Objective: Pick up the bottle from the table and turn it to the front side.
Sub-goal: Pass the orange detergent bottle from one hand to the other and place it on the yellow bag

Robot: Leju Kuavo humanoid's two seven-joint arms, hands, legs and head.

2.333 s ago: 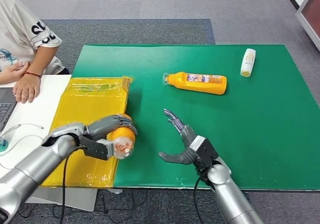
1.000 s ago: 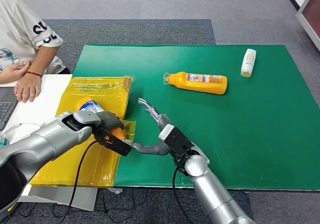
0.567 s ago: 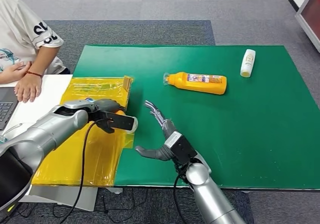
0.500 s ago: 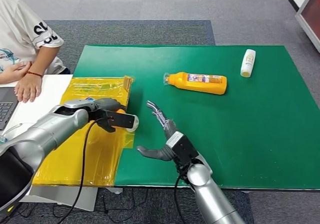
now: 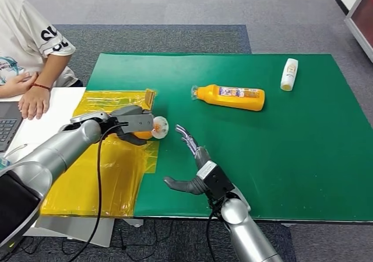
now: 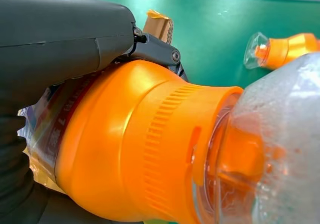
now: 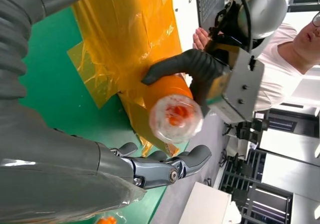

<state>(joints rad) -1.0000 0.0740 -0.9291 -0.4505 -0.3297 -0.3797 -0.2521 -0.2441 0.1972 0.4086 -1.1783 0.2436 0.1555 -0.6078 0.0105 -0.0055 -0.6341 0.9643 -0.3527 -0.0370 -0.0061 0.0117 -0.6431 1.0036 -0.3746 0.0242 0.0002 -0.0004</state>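
Gripping the orange bottle [image 5: 145, 129] around its body, your left hand [image 5: 132, 121] carries it lying sideways above the edge where the yellow wrapping sheet [image 5: 105, 168] meets the green mat [image 5: 285, 157], the clear cap [image 5: 160, 126] pointing toward your right hand [image 5: 193, 168]. That right hand is empty, fingers spread apart and thumb out, waiting just beside the cap. From the left wrist view you can see smooth glossy plastic on the shoulder, a ribbed collar below the cap and a shrink label under the fingers, so judge the body as stiff but slick; it looks light enough for one hand. The clear cap seems thin and may pop off or crack, so don't take hold there. For the turn, take the wide labelled middle with your right hand, wrapping around rather than pinching, and keep the thumb opposite the fingers. A second orange bottle [image 5: 231, 97] and a small white bottle [image 5: 289, 73] lie well apart, further up the mat
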